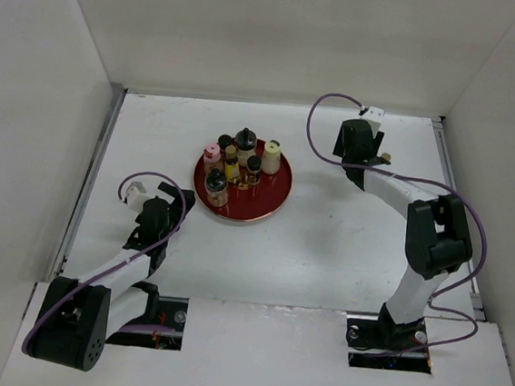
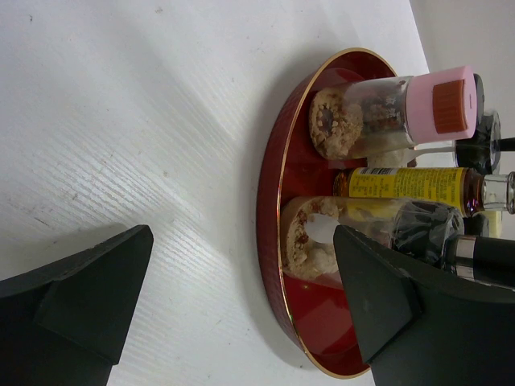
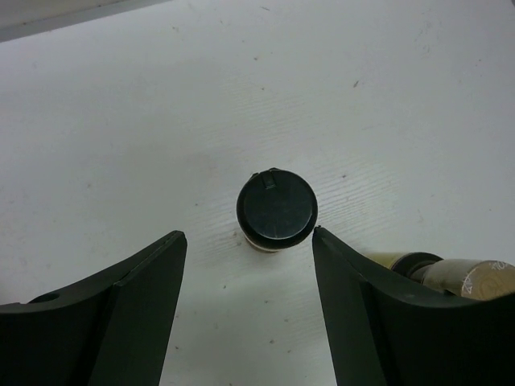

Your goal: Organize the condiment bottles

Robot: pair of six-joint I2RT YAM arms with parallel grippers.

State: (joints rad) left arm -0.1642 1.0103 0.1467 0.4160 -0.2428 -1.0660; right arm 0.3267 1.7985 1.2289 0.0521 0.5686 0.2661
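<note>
Several condiment bottles stand on the red tray (image 1: 273, 204): a pink-capped jar (image 1: 211, 153), a yellow bottle (image 1: 231, 165), a cream-capped jar (image 1: 271, 154), black-capped ones (image 1: 246, 141) and a black-capped jar (image 1: 215, 187) at the front. My left gripper (image 1: 182, 202) is open and empty at the tray's left rim (image 2: 270, 201), facing the pink-capped jar (image 2: 378, 112), the yellow bottle (image 2: 410, 183) and the black-capped jar (image 2: 354, 229). My right gripper (image 3: 248, 241) is open above an upright black-capped jar (image 3: 277, 209) that stands just past its fingertips. A tan-capped bottle (image 3: 459, 275) stands beside the right finger.
White walls enclose the table on the left, back and right. The tan-capped bottle also shows in the top view (image 1: 385, 157), just right of my right gripper (image 1: 360, 153). Purple cables loop over both arms.
</note>
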